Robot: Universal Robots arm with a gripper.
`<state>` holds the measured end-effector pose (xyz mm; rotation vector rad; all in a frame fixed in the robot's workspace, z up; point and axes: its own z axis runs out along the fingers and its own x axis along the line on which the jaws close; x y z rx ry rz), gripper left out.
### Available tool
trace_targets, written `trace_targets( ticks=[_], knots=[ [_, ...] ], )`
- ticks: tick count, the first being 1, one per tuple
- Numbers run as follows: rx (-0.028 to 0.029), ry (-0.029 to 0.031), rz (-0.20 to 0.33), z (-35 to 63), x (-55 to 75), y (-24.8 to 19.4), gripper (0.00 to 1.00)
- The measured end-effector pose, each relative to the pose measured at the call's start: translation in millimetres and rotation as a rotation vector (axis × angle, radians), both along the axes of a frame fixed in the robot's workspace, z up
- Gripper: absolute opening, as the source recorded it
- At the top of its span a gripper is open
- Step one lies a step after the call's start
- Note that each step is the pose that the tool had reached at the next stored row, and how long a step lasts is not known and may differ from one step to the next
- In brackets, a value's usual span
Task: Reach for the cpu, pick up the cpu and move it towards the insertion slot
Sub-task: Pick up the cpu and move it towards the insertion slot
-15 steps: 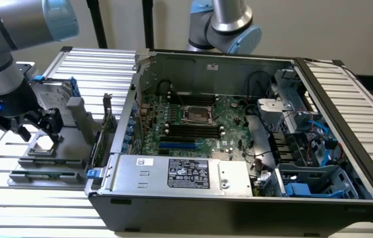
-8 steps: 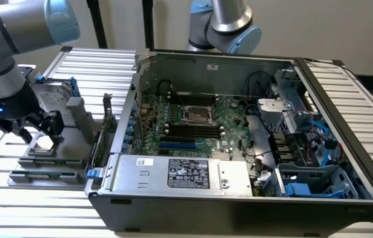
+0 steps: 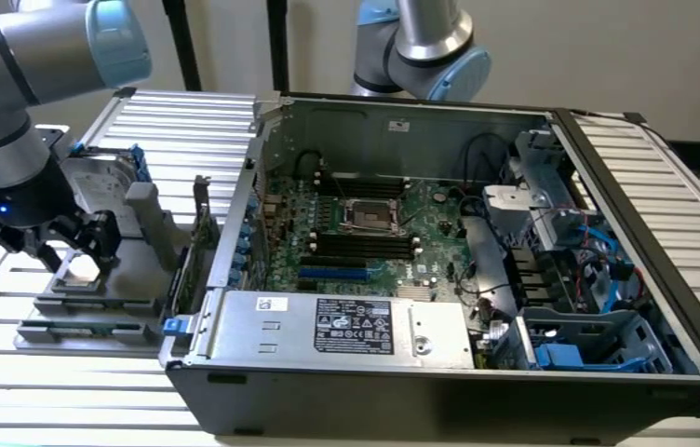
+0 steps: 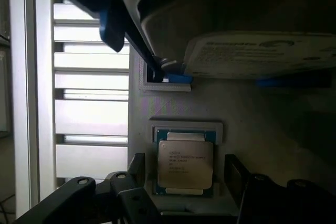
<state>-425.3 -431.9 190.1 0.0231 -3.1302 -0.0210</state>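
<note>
Table (image 3: pixel 3 317): slatted metal top at the exterior view's left, with a grey holder (image 3: pixel 92 300) resting on it.
Arm (image 3: pixel 15 102): grey with pale blue joint caps, reaching down over the holder.
Gripper (image 3: pixel 74 253): black, hanging low over the holder. In the wrist view the gripper (image 4: pixel 185 167) is spread wide and grasps nothing, with one finger (image 4: pixel 137 167) on each side of the chip and neither touching it.
Chip (image 4: pixel 185 164): small, flat and square with a silvery printed top. It lies flat in a square recess of the holder (image 4: pixel 262 119), between the two fingers.
Hard drive (image 3: pixel 100 177): grey, with a blue-edged bracket, standing on the holder just behind the gripper. Its pale label (image 4: pixel 257 56) shows in the wrist view.
Computer case (image 3: pixel 450 391): black, open at the top, to the exterior view's right of the holder.
Circuit board (image 3: pixel 431 209): green, lying flat on the case floor.
Socket (image 3: pixel 371 216): square with a shiny metal frame and a dark centre, set in the board between long black memory slots, well apart from the chip.
Power supply (image 3: pixel 338 326): silver box with a black label, along the near wall of the case.
</note>
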Motion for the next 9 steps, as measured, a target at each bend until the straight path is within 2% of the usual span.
trace_targets(
  ticks=[9],
  knots=[
    [-0.0005,-0.0003,0.000,-2.3,0.1,0.1,0.71]
  ],
)
